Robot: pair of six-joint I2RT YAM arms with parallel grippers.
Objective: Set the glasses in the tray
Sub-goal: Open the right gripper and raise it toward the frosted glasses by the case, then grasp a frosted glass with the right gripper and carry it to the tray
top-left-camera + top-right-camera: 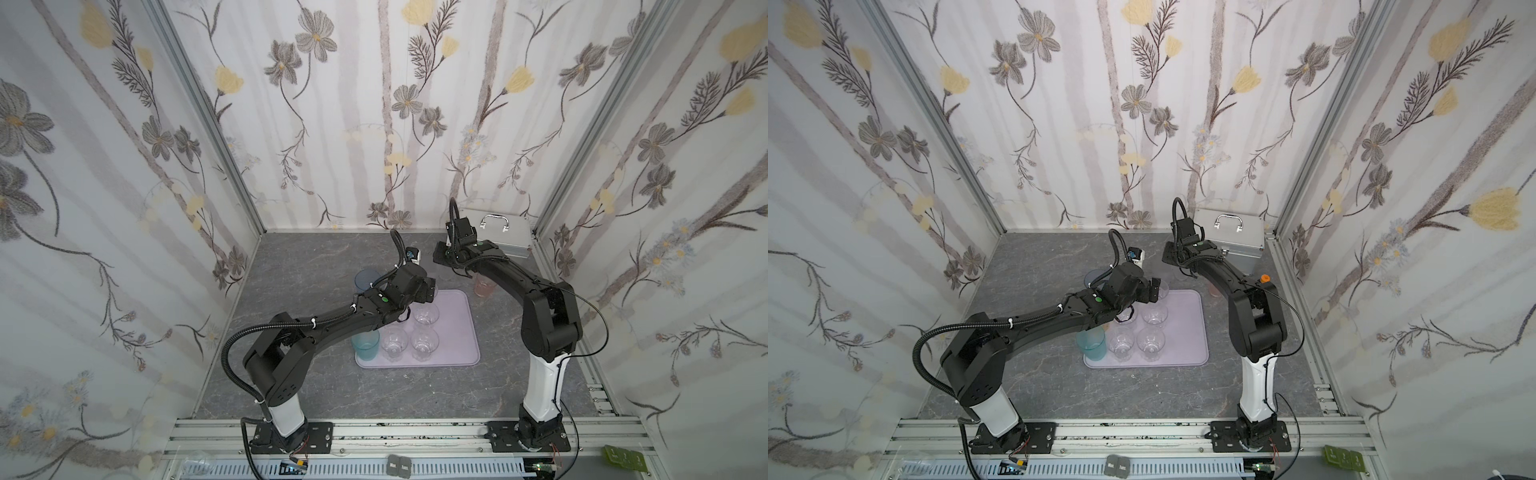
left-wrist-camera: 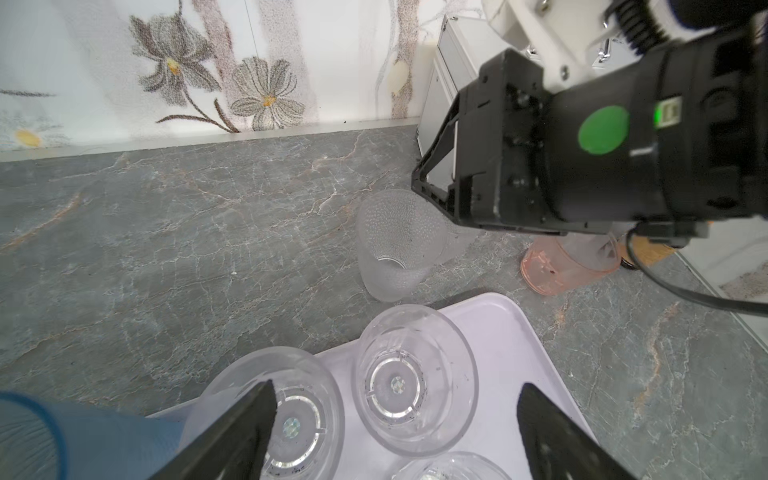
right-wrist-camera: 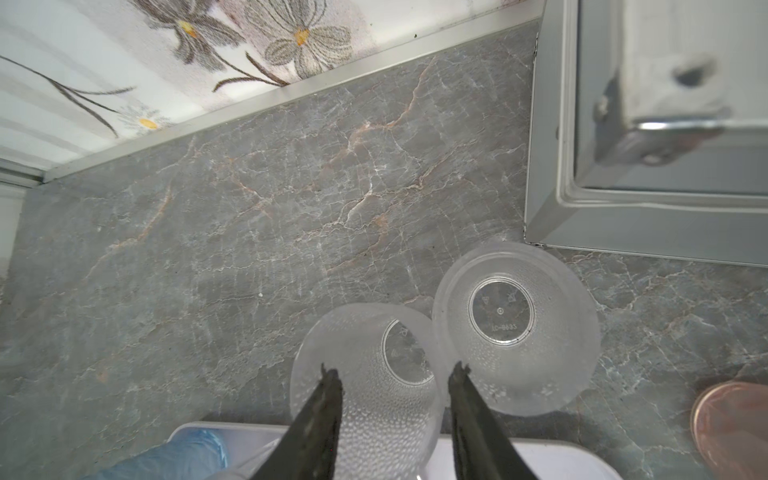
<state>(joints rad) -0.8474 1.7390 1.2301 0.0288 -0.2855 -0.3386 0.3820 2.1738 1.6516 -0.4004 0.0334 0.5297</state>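
**Frosted glass is next for the tray**

On the bench (image 1: 291, 257), the tray (image 1: 457, 324) holds a teal glass (image 1: 365, 345) and several clear glasses (image 1: 424, 343). Your left gripper (image 2: 397, 384) hangs spread and empty above them. Your right gripper (image 3: 395, 372) straddles a tilted frosted glass (image 3: 365, 399) just beyond the tray, but you cannot tell whether it is clamped. Confirm the hold, then carry the glass to the tray's bare side.

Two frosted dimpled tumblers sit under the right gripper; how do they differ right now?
The leaning frosted tumbler, base off-centre, sits between the jaws of the right gripper, next to the pale lilac tray. The upright frosted tumbler, base centred, stands clear of the jaws beside the silver metal case. Shared: the same dimpled frosted look, mouths up, neither yet in the tray.
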